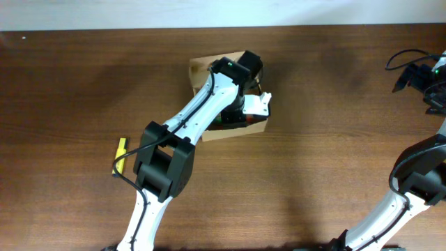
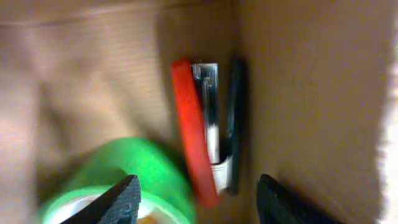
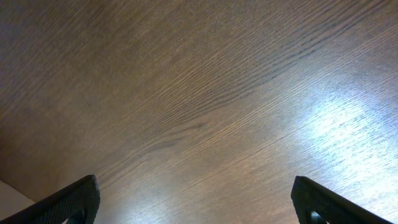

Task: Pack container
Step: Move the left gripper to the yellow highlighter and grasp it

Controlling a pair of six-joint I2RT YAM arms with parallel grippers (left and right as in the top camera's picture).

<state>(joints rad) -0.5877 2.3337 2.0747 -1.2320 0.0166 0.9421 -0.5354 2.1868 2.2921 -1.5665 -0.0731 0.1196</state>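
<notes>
The container, a tan cardboard box [image 1: 201,70], sits at the table's middle back. My left arm reaches down into it, so most of its inside is hidden from overhead. In the left wrist view my left gripper [image 2: 199,202] is open and empty inside the box [image 2: 311,93], just above a red and black stapler [image 2: 208,124] lying against the box wall and a green tape roll [image 2: 134,168] beside it. My right gripper [image 3: 199,202] is open and empty over bare wood; overhead it shows at the far right edge [image 1: 426,78].
A yellow and black object [image 1: 120,155] lies on the table left of my left arm. The white bracket on my left wrist shows at the box's right side. Dark cables [image 1: 408,59] lie at the back right.
</notes>
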